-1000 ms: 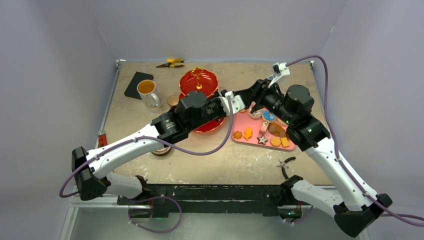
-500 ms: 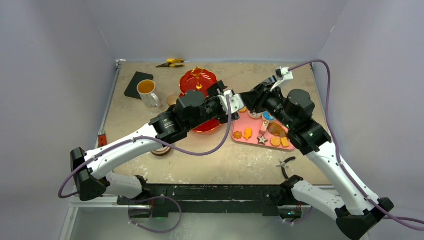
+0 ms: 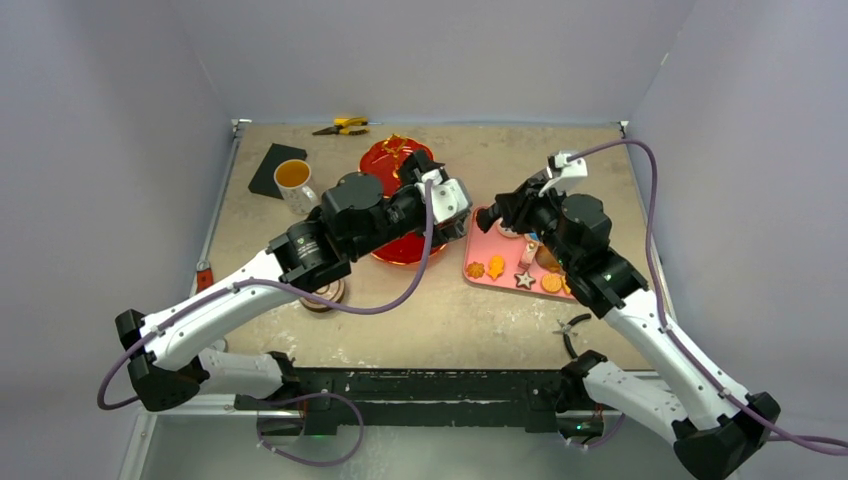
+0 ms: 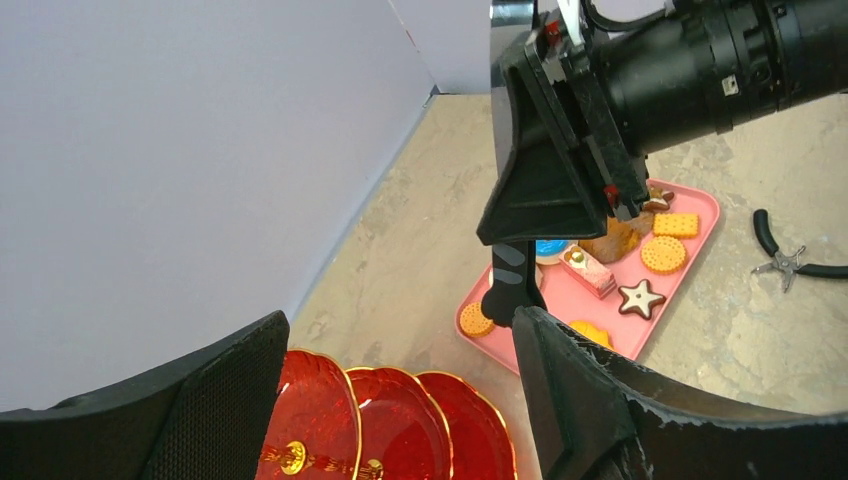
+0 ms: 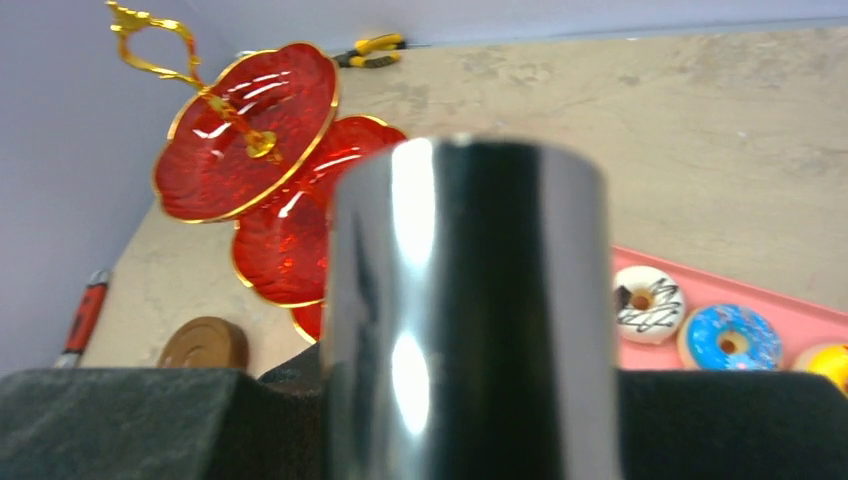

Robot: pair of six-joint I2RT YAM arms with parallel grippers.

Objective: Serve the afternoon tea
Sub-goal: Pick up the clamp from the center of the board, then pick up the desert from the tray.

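Observation:
The red three-tier stand point(image 3: 398, 157) with gold rims stands mid-table; its tiers point(image 4: 400, 420) lie right under my left gripper point(image 4: 400, 330), which is open and empty. My right gripper point(image 3: 500, 212) hovers over the pink tray's left end, shut on the black-tipped steel tongs point(image 4: 515, 280). In the right wrist view the tongs point(image 5: 470, 300) fill the gap between the fingers. Pastries and biscuits lie on the tray, among them a star biscuit point(image 4: 640, 297) and two doughnuts point(image 5: 648, 303). The white mug of tea point(image 3: 293, 180) stands left of the stand. A brown saucer point(image 3: 325, 297) sits near the left arm.
The pink tray point(image 3: 505, 283) lies right of the stand. Yellow pliers point(image 3: 345, 125) rest at the far edge, and black pliers point(image 3: 572, 330) near the front right. A black square point(image 3: 272, 165) lies behind the mug, and a red tool point(image 3: 204, 277) at the left edge.
The left gripper has opened, let go of the tongs and risen over the stand. The right gripper has closed on the tongs and shifted right and nearer.

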